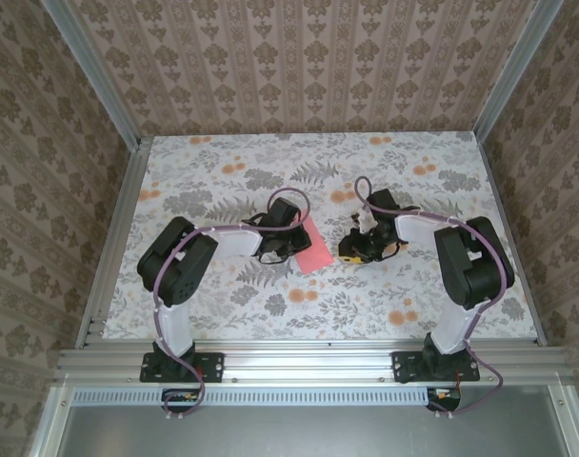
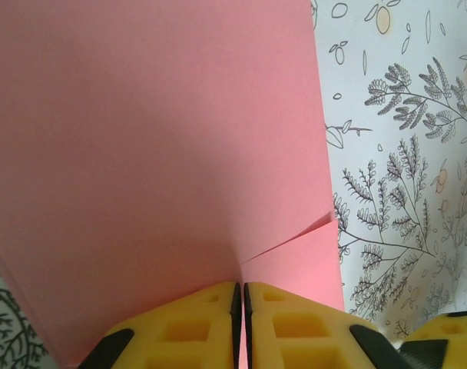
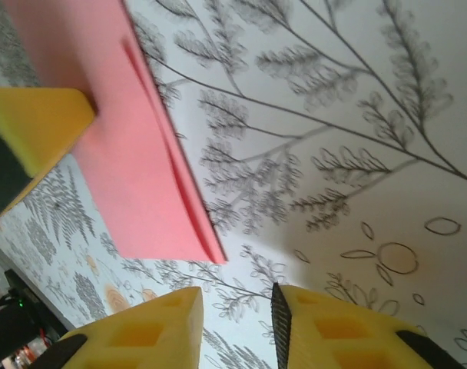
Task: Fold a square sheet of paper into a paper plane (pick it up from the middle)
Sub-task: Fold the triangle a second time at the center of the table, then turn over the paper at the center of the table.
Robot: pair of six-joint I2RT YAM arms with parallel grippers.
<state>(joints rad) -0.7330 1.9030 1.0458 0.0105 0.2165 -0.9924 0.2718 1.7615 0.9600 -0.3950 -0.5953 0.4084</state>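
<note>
Black-white arms [image 1: 180, 262], purple cables [image 1: 157, 319], yellow fingers [image 3: 141, 334]

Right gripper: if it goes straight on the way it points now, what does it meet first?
Probably the patterned table, just to the right of the near corner of the pink paper. The right gripper has open jaws aimed at bare tabletop. The paper lies slightly left of that line, though depth is hard to judge.

Top external camera: high behind the arm bases [image 1: 183, 365], looking down on the whole table [image 1: 223, 314]. Wrist cameras: close range, looking past the left claw [image 2: 241, 288] and right claw [image 3: 237, 300]. All three views share the pink paper [image 1: 311, 246]
</note>
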